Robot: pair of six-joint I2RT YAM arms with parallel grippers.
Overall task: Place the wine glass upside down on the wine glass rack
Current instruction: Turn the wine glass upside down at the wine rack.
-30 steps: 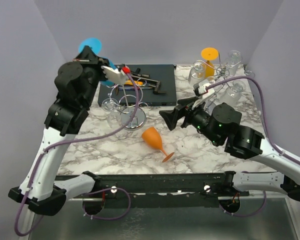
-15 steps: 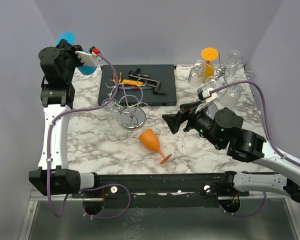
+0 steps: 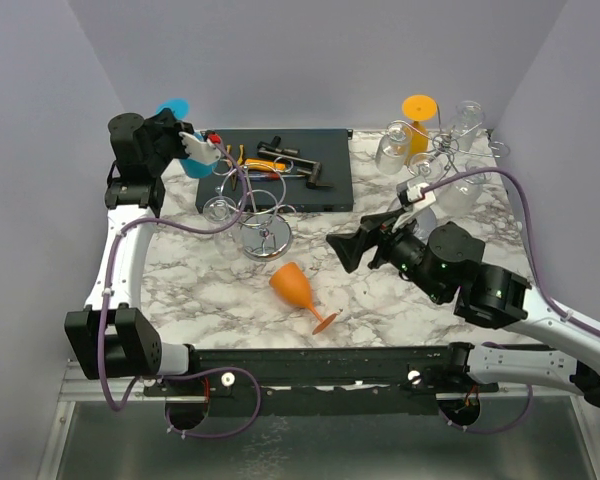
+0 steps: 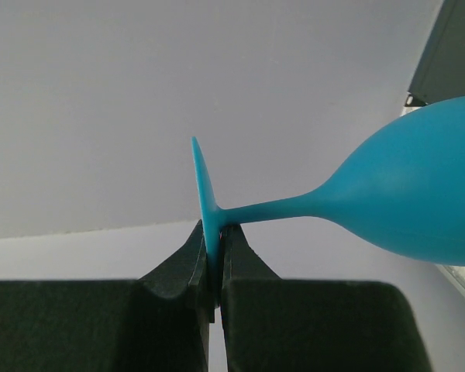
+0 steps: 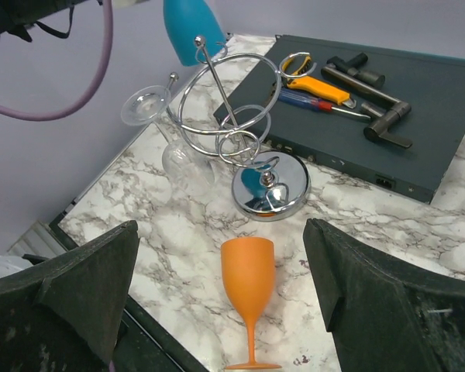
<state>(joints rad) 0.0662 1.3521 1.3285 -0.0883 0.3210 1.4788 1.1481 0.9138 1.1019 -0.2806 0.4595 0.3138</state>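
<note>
Both fingers of my left gripper (image 4: 215,232) clench the blue wine glass (image 4: 418,201) by its foot, over the tabletop's (image 3: 195,290) far left corner. I should slide the stem gently into the rack (image 3: 252,195). My right gripper (image 3: 342,248) is spread, empty.

Clear glass (image 5: 145,105) blocks the left of the rack (image 5: 269,194) (orange goblet (image 5: 248,267) lies in front).

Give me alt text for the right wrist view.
An orange wine glass lies on its side on the marble table, centred between the open fingers of the right hand. Behind it stands the chrome wire rack with a clear glass at its side, a blue glass above, and a dark tray of tools.
</note>
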